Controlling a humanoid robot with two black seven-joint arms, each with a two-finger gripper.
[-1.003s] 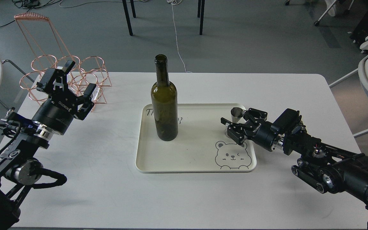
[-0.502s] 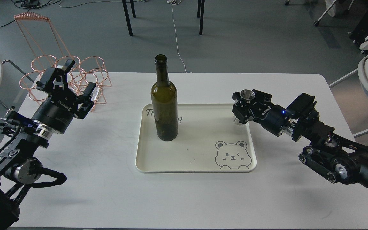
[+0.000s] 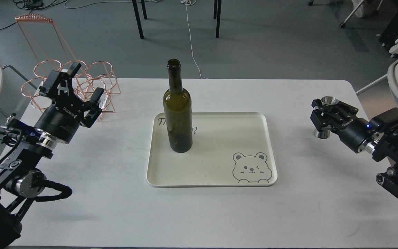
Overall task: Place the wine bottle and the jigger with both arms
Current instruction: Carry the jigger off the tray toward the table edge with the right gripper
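Head view. The wine bottle [image 3: 178, 107] stands upright at the left centre of the cream tray [image 3: 254, 180], mid-frame on the white desk [image 3: 116, 207]. At the right of the frame your right hand [image 3: 327, 116] is clamped on the waist of the jigger [image 3: 326, 117], which is upright over bare desk, well clear of the tray's right rim; whether its base touches the desk cannot be told. At the left of the frame your left hand [image 3: 73, 88] hangs with its fingers apart, holding nothing, just in front of the copper wire rack [image 3: 98, 74] at the upper left and well apart from the bottle.

Risks, as judged from this view. The jigger has a narrow foot and smooth steel sides: if you release it while it is tilted or above the desk, it is likely to topple and roll. The bottle is tall and narrow-based: a left-hand approach that strikes the neck or shoulder could tip it across the tray. Swinging the left hand carelessly may also snag the rack's wire loops behind it.
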